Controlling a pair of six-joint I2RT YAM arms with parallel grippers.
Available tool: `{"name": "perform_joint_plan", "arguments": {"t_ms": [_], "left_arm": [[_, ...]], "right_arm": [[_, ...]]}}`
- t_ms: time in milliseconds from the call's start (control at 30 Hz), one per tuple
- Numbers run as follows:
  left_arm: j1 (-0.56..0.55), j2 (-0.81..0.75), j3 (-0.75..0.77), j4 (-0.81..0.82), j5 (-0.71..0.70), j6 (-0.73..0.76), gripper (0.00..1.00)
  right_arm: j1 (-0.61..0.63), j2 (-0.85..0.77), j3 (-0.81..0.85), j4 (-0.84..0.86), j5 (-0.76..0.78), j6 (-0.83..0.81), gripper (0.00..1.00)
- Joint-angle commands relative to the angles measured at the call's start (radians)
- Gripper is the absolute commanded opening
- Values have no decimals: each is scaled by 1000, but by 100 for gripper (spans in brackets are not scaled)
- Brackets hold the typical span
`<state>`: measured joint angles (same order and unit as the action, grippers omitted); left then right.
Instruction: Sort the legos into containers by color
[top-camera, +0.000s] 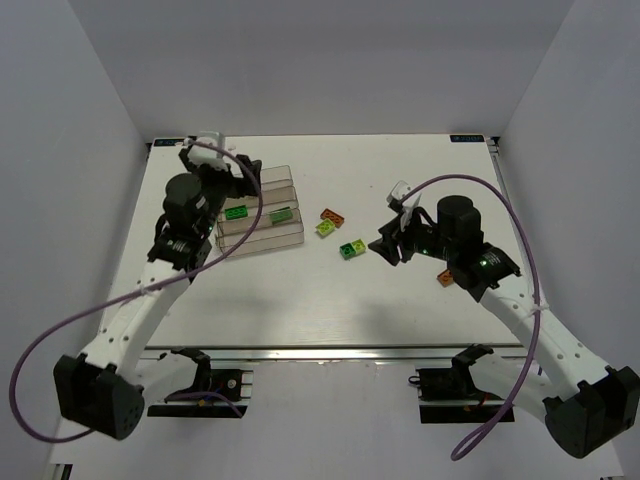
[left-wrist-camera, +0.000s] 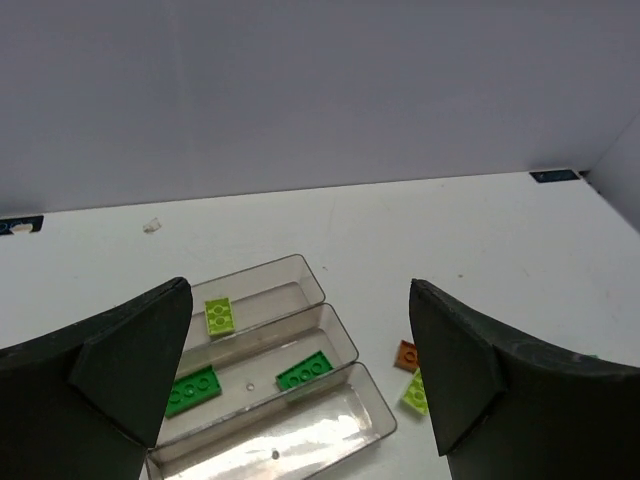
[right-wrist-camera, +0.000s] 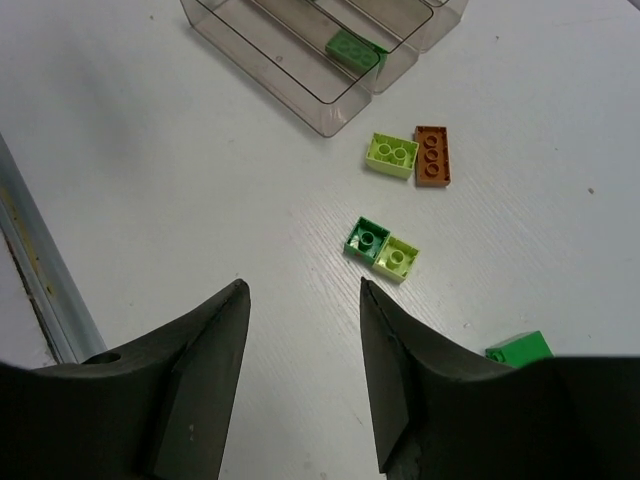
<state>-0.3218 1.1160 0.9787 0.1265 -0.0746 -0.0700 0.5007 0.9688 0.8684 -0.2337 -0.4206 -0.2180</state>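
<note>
Two green legos (left-wrist-camera: 192, 390) lie in the middle bin of the containers (left-wrist-camera: 322, 292), and a lime lego (left-wrist-camera: 219, 315) sits alone in the bin behind them. Right above those bins hangs the left gripper (left-wrist-camera: 300, 290), fingers spread wide and gripping nothing. Out on the table (top-camera: 300, 300), to the right of the bins, an orange lego (right-wrist-camera: 432, 155) and a lime one (right-wrist-camera: 392, 155) lie touching side by side. Nearer the right arm, a dark green and lime pair (right-wrist-camera: 382, 247) sits pressed together. The right gripper (right-wrist-camera: 302, 285) hovers over bare table just short of that pair, fingers partly apart with nothing between them. One more green lego (right-wrist-camera: 520, 348) peeks out beside one of its fingers, and another orange one (top-camera: 446, 277) lies close by the right arm.
</note>
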Motion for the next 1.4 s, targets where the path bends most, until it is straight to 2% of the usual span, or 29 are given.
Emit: {"name": "perform_joint_plan", "arguments": {"t_ms": [0,300,333,533,733,833,900,933,1000,1367], "left_arm": [[7,-74,-90,-34,-18,-131,98],[4,-163,-118,-70,73,-195,98],[4,-168,-123,-62,117,-201,98],[1,-191,-123,-42,174,-248,98],[-3,-219,-137,-19,173,-260,98],[-5,-216,-137,-19,179,-264,98],[-6,-216,-137,-18,182,-267,98],[-8,-214,-137,-18,182,-267,98],[-6,-214,-138,-18,177,-266,98],[-10,-208,-143,-14,173,-269,98]], "right_arm": [[2,27,-6,33,20,-12,54],[-36,156,29,4,28,31,64],[-39,168,34,-3,39,38,65],[-65,272,75,-7,233,146,68],[-86,280,81,20,458,256,69],[-96,263,69,48,516,284,69],[-100,258,47,85,542,298,74],[-100,263,44,88,583,318,79],[-100,278,46,100,611,327,81],[-100,582,248,-96,756,424,87]]}}
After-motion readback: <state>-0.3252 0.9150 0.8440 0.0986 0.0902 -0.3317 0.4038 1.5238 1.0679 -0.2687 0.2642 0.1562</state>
